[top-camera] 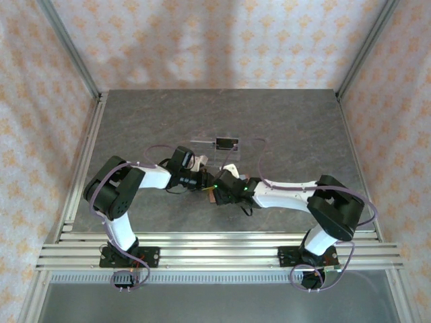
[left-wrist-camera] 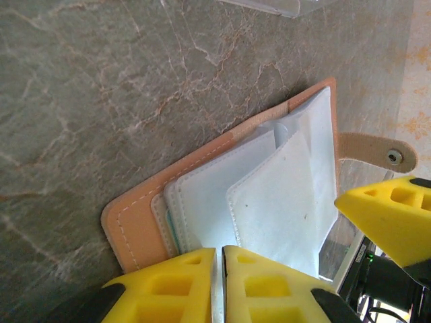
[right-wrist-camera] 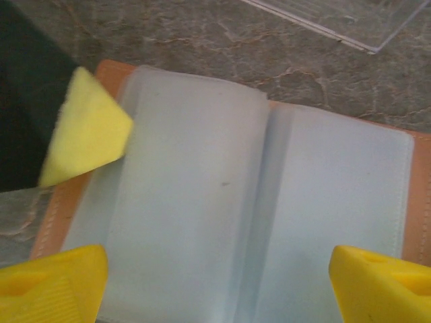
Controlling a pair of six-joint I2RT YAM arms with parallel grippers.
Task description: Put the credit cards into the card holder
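One clear stand (right-wrist-camera: 350, 20) beyond card holder (right-wrist-camera: 323, 202)

The card holder (right-wrist-camera: 269, 202) lies open on the table (top-camera: 148, 128), the clear stand (right-wrist-camera: 350, 23) just behind it.

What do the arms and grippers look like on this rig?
The left arm and right arm both have white links between bulky black joint housings, with lilac cables looped alongside. Small green lights glow near the wrists. The left gripper and right gripper carry bright yellow wedge-shaped fingers with rectangular recesses moulded in.
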